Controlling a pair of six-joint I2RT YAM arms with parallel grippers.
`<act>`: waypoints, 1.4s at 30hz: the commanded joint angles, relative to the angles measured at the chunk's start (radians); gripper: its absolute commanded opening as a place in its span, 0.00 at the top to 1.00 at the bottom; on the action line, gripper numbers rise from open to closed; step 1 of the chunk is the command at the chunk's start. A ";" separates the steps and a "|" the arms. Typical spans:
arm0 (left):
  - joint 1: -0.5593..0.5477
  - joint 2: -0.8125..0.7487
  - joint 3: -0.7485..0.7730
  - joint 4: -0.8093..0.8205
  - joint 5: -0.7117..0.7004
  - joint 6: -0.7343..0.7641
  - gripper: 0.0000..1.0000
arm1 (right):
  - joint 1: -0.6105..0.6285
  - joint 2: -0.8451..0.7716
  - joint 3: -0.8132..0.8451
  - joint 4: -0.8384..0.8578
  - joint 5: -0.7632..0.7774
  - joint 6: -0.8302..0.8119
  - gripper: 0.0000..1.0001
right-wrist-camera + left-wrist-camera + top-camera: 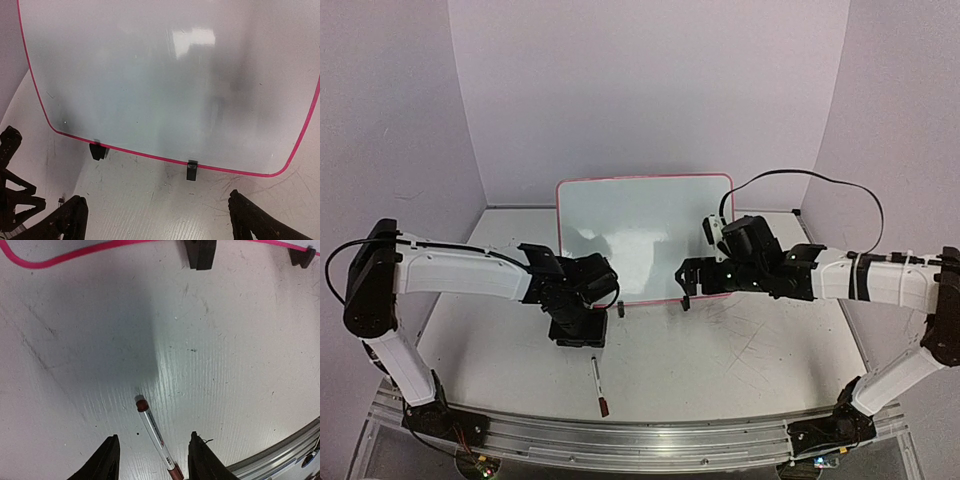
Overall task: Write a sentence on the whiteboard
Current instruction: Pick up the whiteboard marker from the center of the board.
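The whiteboard [645, 240] stands upright at the back of the table on two black clip feet [192, 170]. Its red-pink rim [75, 257] frames a bare white face [165, 85]; no sentence is in view on it. A white marker [598, 388] with dark red ends lies flat on the table near the front edge. My left gripper [578, 335] hangs above the marker [150, 425], open, its fingertips [114, 440] either side of it without touching. My right gripper [684, 280] is open wide and empty in front of the board's lower right edge, and it looks at the board.
An aluminium rail [640, 440] runs along the table's front edge, just beyond the marker's lower end. A black cable [800, 178] loops above the right arm. Pale walls close in the table on three sides. Scuff marks cover the tabletop [740, 350].
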 commanded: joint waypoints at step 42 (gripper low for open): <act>-0.004 0.164 0.374 0.072 -0.178 0.367 1.00 | -0.020 -0.212 -0.196 0.116 -0.144 -0.023 0.02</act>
